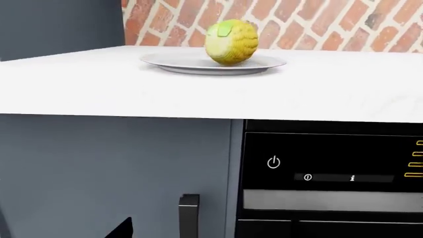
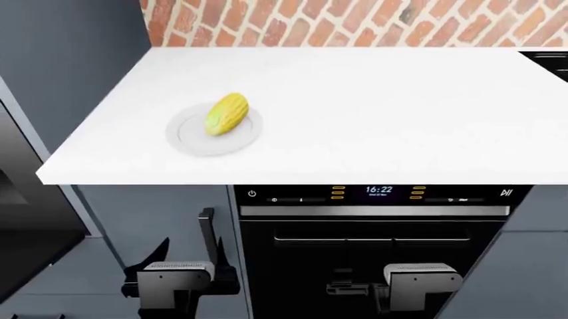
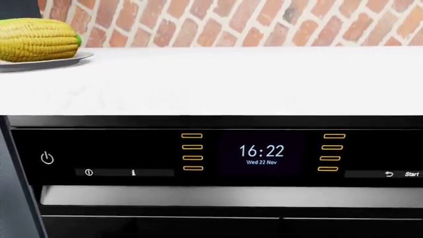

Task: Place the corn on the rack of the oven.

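The corn (image 2: 226, 113) is a plump yellow cob with a greenish end. It lies on a round grey plate (image 2: 191, 141) on the left part of the white counter (image 2: 382, 113). The left wrist view faces its green end (image 1: 231, 42), and the right wrist view catches its side (image 3: 36, 39). Both arm ends hang low in front of the cabinets, well below the counter: the left gripper (image 2: 177, 276) and the right gripper (image 2: 422, 279). Their fingers cannot be made out. Nothing is held. The oven is in view; the rack is out of view.
Under the counter sits a black glass-fronted appliance (image 3: 261, 151) with a lit clock reading 16:22. To its left is a grey cabinet front (image 1: 112, 168) with a vertical handle (image 1: 188, 215). A brick wall (image 2: 355, 20) backs the counter. A dark tall unit (image 2: 26, 219) stands at far left.
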Motion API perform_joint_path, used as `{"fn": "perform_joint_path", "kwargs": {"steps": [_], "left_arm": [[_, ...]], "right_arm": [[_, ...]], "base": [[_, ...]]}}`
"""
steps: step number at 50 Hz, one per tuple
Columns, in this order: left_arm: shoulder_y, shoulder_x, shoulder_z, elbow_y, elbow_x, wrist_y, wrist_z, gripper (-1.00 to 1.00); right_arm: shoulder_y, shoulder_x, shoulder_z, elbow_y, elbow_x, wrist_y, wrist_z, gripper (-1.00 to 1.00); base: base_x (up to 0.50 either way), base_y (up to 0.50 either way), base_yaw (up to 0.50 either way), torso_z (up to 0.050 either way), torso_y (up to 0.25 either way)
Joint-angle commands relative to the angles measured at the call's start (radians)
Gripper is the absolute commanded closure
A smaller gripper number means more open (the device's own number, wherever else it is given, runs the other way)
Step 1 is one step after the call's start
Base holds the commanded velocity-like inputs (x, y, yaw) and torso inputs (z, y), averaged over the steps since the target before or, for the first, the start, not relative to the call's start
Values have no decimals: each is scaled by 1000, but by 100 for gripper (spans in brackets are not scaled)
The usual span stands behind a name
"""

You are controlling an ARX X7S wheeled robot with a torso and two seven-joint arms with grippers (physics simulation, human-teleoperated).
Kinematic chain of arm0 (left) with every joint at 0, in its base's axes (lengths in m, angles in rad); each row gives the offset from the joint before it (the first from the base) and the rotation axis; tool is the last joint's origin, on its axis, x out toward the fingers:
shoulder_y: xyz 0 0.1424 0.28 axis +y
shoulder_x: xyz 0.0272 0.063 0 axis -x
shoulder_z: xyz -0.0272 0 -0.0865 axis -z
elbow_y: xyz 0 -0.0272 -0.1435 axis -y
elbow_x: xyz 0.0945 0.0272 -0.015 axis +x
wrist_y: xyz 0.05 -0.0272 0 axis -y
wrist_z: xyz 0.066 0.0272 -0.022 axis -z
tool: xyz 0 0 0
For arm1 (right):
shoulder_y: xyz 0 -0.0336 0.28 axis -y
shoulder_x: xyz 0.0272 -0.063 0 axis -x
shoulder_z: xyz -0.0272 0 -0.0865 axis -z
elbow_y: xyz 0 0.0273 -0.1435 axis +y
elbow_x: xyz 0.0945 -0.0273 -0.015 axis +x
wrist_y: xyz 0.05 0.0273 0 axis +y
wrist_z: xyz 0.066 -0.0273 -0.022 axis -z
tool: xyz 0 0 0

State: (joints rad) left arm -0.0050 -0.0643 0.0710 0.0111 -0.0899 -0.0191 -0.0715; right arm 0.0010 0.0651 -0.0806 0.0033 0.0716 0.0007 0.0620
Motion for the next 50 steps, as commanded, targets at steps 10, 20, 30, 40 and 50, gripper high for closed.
{"fn": "perform_joint_path", "kwargs": {"steps": [10,20,30,40,50], "left_arm": [[-7,-24,33,-7,-25,0,-28,-100],[-9,-35,46,-7,-38,2,-41,-100],[4,-65,25,269,-203,-251,-50,-100],[-302,-188,-131,896,-643,-1033,-207,-100],[-753,-134,-383,763,-1113,-1480,-470,-100]], "right_arm": [[4,24,-25,7,32,-2,28,-100],[7,34,-38,5,46,1,42,-100],[-9,47,-41,-199,49,160,108,-100],[386,201,3,-1050,420,1210,325,-100],[966,501,76,-834,1841,1332,1368,-100]], "base": [[0,0,0,50,0],[0,0,0,50,0],[0,0,0,40,0],[0,0,0,0,0],[0,0,0,0,0]]}}
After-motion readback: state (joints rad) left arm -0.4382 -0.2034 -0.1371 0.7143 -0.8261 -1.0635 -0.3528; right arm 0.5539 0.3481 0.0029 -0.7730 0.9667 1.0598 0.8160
